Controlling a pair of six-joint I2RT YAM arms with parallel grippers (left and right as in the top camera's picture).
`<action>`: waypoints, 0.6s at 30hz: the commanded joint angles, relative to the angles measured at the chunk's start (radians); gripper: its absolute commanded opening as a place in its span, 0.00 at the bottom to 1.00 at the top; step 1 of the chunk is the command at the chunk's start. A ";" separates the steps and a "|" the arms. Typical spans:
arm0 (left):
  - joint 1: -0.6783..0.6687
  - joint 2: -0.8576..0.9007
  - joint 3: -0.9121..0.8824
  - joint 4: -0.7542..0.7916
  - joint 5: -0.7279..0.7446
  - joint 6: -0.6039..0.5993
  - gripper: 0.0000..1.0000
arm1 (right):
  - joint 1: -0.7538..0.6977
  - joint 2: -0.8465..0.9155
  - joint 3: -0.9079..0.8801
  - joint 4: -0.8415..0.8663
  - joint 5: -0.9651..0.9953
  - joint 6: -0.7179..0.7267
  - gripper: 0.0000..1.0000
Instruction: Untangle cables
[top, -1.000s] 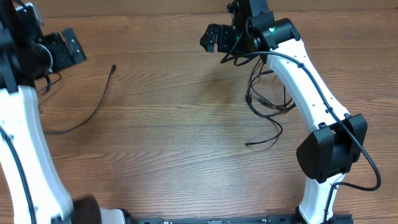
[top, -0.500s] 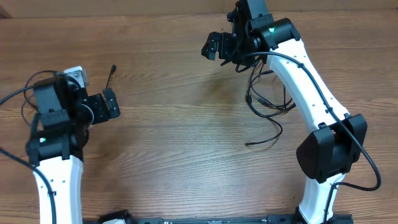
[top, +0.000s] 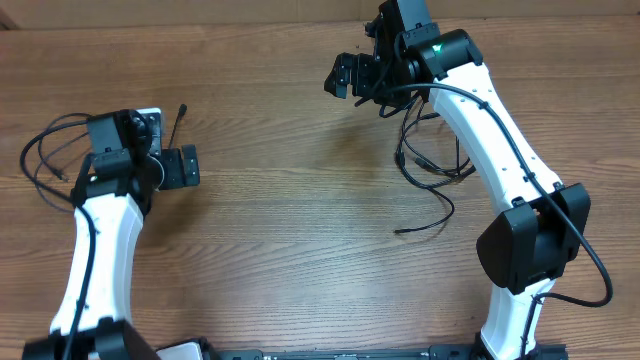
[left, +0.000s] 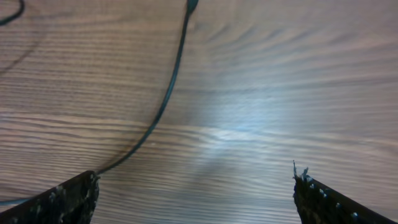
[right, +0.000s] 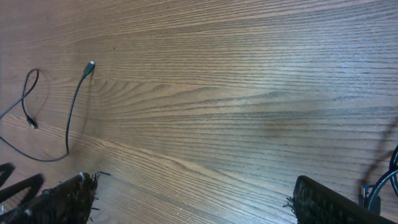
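One thin black cable (top: 178, 120) lies at the left, its plug end just beyond my left gripper (top: 185, 167); its loops (top: 38, 165) show left of that arm. In the left wrist view this cable (left: 166, 99) curves down to the left fingertip (left: 71, 198), and the left gripper (left: 196, 190) stands open over bare wood. The other cables (top: 432, 165) lie tangled under my right arm. My right gripper (top: 345, 75) hangs open to the left of that tangle. In the right wrist view the right gripper (right: 193, 199) holds nothing, the far cable (right: 69, 121) lies at the left, and a strand (right: 380, 182) shows at the right edge.
The wooden table (top: 290, 210) is bare between the two arms. The right arm's own thicker black wire (top: 520, 150) runs along its white link above the tangle. The table's back edge (top: 200, 24) runs along the top.
My left arm has swung in from the far left and down, its gripper now below the left cable's plug end. The right gripper shifted slightly, then stayed put.
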 joint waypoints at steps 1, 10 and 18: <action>0.000 0.050 -0.011 0.025 -0.135 0.121 1.00 | 0.000 -0.008 0.016 0.004 -0.001 -0.003 1.00; 0.000 0.173 -0.011 0.131 -0.162 0.251 0.91 | 0.000 -0.008 0.016 0.014 -0.001 -0.003 1.00; 0.001 0.340 -0.011 0.176 -0.172 0.259 0.57 | 0.000 -0.008 0.016 0.027 0.000 -0.003 1.00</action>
